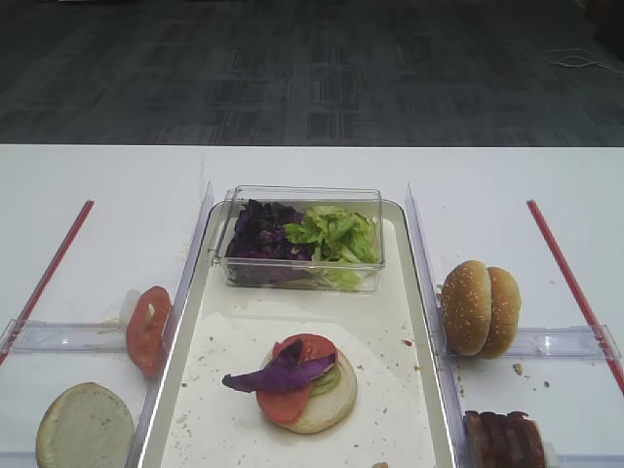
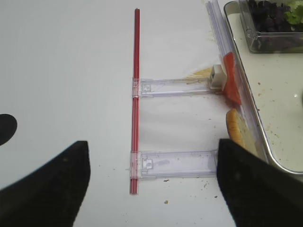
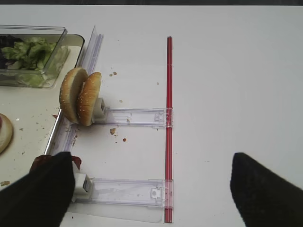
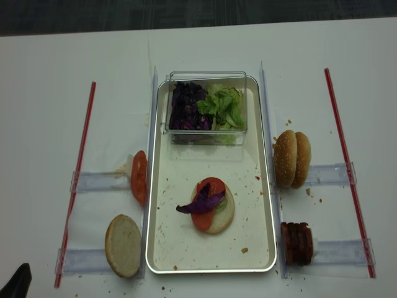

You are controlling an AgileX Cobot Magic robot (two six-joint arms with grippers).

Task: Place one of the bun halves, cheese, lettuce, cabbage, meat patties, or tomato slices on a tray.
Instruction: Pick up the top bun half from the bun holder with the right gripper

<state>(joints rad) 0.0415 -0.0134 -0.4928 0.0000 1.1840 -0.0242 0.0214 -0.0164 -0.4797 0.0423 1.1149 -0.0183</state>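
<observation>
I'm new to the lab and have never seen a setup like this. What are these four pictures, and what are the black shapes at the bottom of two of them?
Two pictures look down on a white table from above. The other two come from cameras on the robot's two arms. The black shapes are each arm's fingers: the left gripper and the right gripper, both open, holding nothing. On the tray stand a clear box of purple cabbage and lettuce, and a half-built burger. Beside the tray wait sesame buns, meat patties, tomato slices and a pale bun half.
</observation>
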